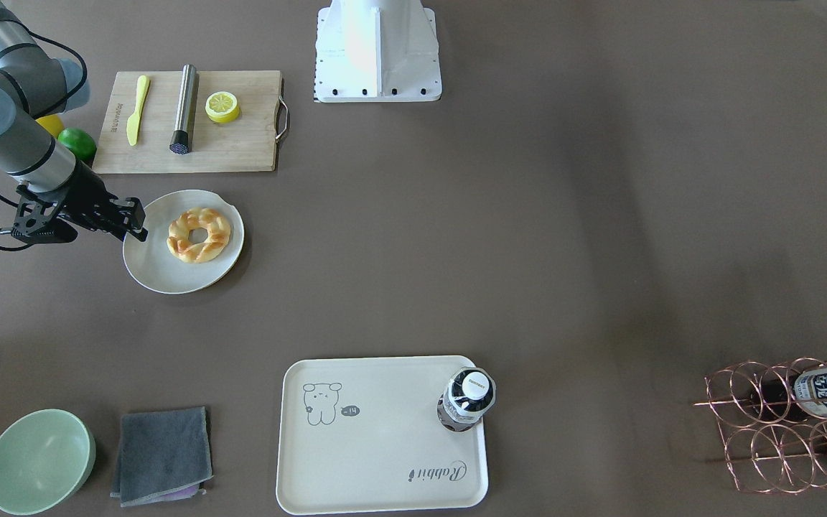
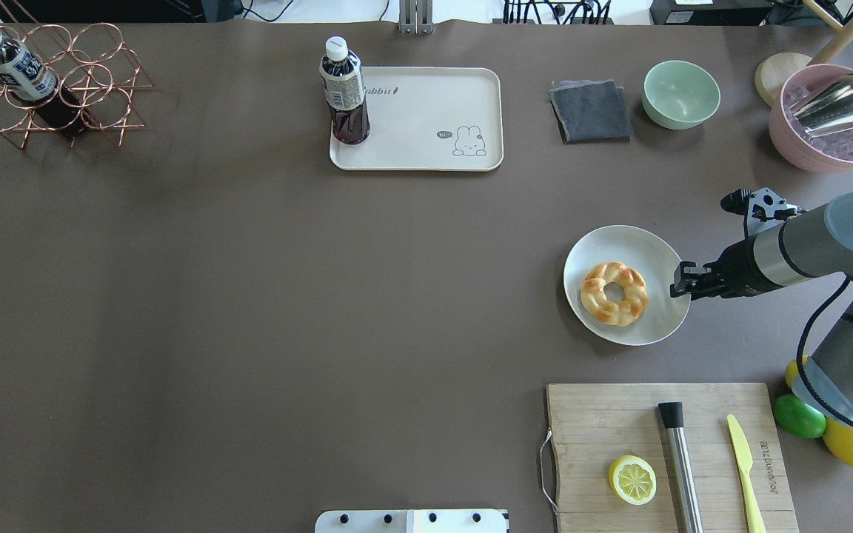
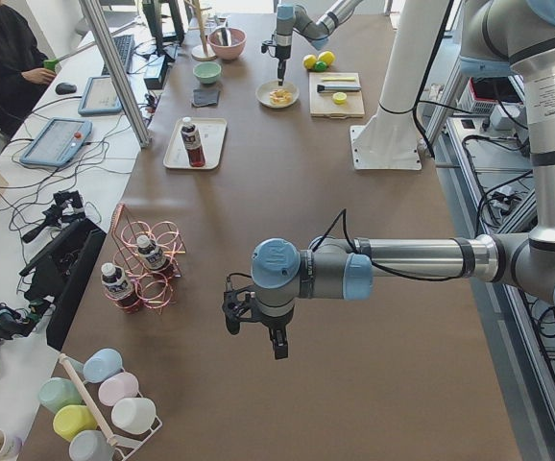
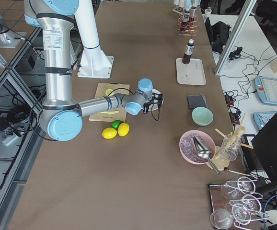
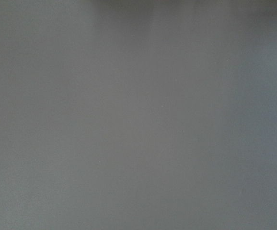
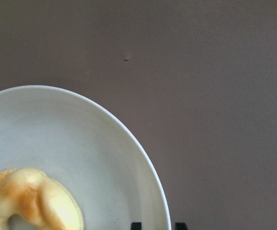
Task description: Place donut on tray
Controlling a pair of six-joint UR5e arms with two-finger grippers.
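Brown tabletop (image 2: 249, 296) is all my left wrist view shows. My left gripper (image 3: 258, 331) appears only in the left side view, too small to read, so I cannot tell how its jaws stand. The tray (image 2: 426, 111) lies well apart from my right gripper (image 2: 680, 283), with a bottle (image 2: 345, 92) upright on one corner. The plate (image 2: 619, 244) sits just beside that gripper. In the wrist view its rim passes between my two fingertips (image 6: 136, 226); only their ends show, with the rim in the gap between them. The donut (image 2: 614, 293) rests on the plate, near the gripper but apart from it, and is cut off at that wrist view's lower edge.
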